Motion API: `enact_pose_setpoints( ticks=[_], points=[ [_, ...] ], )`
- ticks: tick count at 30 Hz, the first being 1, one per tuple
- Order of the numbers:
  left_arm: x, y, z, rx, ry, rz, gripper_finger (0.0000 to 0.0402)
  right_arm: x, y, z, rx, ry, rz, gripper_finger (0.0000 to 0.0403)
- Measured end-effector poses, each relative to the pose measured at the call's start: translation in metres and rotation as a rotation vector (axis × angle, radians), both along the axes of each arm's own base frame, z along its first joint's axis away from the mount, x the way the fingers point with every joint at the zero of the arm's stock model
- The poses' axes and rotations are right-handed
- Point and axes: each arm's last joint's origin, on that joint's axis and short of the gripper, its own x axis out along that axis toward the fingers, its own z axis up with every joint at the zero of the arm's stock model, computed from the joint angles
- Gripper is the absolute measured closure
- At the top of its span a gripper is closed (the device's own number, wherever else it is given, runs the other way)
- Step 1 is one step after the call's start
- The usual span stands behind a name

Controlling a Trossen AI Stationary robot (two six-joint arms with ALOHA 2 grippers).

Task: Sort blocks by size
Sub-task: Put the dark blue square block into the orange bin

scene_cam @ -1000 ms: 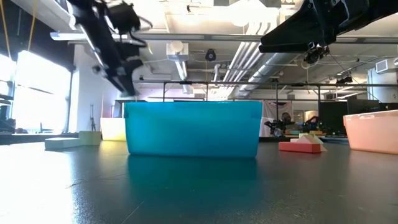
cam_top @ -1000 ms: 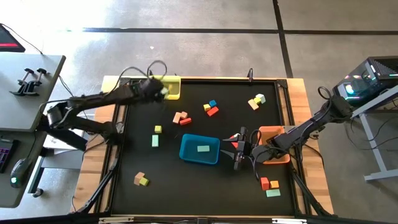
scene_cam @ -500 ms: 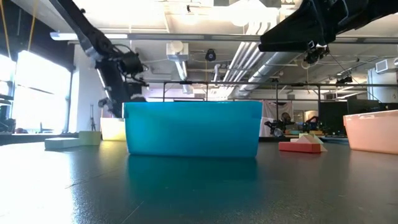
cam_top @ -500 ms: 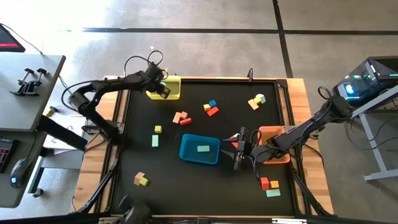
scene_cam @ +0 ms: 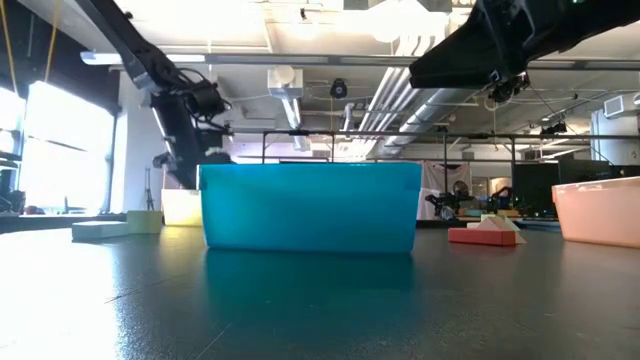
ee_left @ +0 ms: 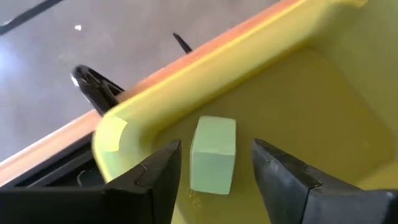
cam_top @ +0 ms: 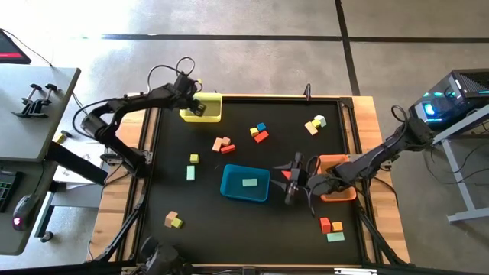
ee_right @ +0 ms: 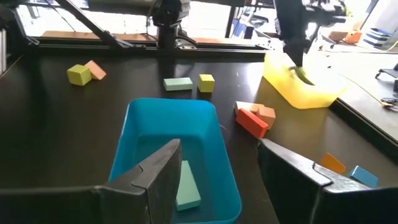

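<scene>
So the left gripper [ee_left: 214,171] is parked right over the yellow tray [cam_top: 212,114] at the far left corner of the table, fingers apart with a pale green block [ee_left: 212,154] sitting between them. The block looks like it's resting on the tray floor and neither finger seems to touch it, so I'd read this as a drop-off: block goes in the tray that collects its size, jaws spread to let it go. The right gripper [ee_right: 214,171] hangs just right of the blue tray [cam_top: 229,191] near the middle of the table, fingers apart and holding nothing, with a flat green bar [ee_right: 185,185] lying in that tray (probably the bin for flat pieces, but that's my guess). The orange tray [cam_top: 348,195] sits under the right arm, handy for that side. Everything else is loose on the black mat [cam_top: 229,229]: a yellow cube [cam_top: 194,159] and a green bar [cam_top: 190,173] left of the blue tray, a tan and red cluster [cam_top: 222,144] behind it, a blue, orange and red bunch [cam_top: 260,132] further back, a tan, yellow and pale green trio at the far right, two blocks [cam_top: 173,221] near the front left, and three more [cam_top: 331,229] at the front right. So sorting is far from done. As for writing or brand marks, I can't find any readable on the trays, blocks or arms.
</scene>
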Motion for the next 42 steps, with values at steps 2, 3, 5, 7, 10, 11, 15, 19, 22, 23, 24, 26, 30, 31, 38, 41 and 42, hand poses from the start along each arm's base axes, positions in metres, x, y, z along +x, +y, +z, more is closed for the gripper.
enact_pose_setpoints(
  ticks=[2,3,5,7,10,11,15,19,22,23,24,26,30,31,38,41,42],
  points=[
    [-0.002,-0.005,0.01,0.017,-0.012,-0.006,0.0211,0.001,-0.002,0.0,0.0,0.0,-0.009,0.0195],
    [-0.003,-0.008,0.016,0.028,-0.02,-0.011,0.0211,0.001,-0.003,0.0,0.0,0.0,-0.013,0.0195],
    [-0.005,-0.015,0.028,0.046,-0.034,-0.021,0.0211,0.002,-0.006,0.0,-0.009,0.003,-0.021,0.0195],
    [-0.005,-0.025,0.039,0.071,-0.057,-0.041,0.0213,0.004,-0.01,0.0,-0.022,0.007,-0.032,0.0195],
    [-0.003,-0.045,0.046,0.089,-0.101,-0.092,0.0219,0.007,-0.019,0.0,-0.024,0.008,-0.068,0.0195],
    [-0.002,-0.052,0.047,0.099,-0.114,-0.112,0.022,0.008,-0.022,0.0,-0.024,0.008,-0.081,0.0195],
    [0.006,-0.08,0.04,0.188,-0.241,-0.192,0.0228,0.012,-0.037,0.0,-0.023,0.009,-0.141,0.0195],
    [0.014,-0.104,0.026,0.285,-0.392,-0.287,0.0231,0.016,-0.055,0.0,-0.033,0.021,-0.184,0.0195],
    [0.02,-0.116,0.021,0.362,-0.483,-0.353,0.0231,0.019,-0.073,-0.002,-0.025,0.049,-0.162,0.0195],
    [0.021,-0.119,0.02,0.382,-0.501,-0.372,0.0231,0.02,-0.081,-0.002,-0.02,0.055,-0.156,0.0195],
    [0.023,-0.121,0.021,0.399,-0.514,-0.392,0.0231,0.021,-0.089,-0.002,-0.02,0.061,-0.155,0.0195],
    [0.026,-0.126,0.023,0.427,-0.528,-0.432,0.0231,0.021,-0.105,-0.002,-0.023,0.069,-0.177,0.0195],
    [0.033,-0.136,0.027,0.462,-0.55,-0.5,0.0232,0.019,-0.131,-0.002,-0.015,0.074,-0.25,0.0195],
    [0.035,-0.139,0.029,0.475,-0.558,-0.519,0.0232,0.019,-0.135,-0.002,-0.011,0.077,-0.255,0.0195],
    [0.044,-0.16,0.03,0.467,-0.592,-0.616,0.0232,0.016,-0.142,-0.008,0.018,0.137,-0.213,0.0195],
    [0.047,-0.171,0.029,0.431,-0.613,-0.628,0.0232,0.016,-0.14,-0.008,0.018,0.137,-0.206,0.0195],
    [0.048,-0.174,0.029,0.411,-0.623,-0.626,0.0232,0.017,-0.139,-0.008,0.017,0.134,-0.204,0.0195]
  ],
)
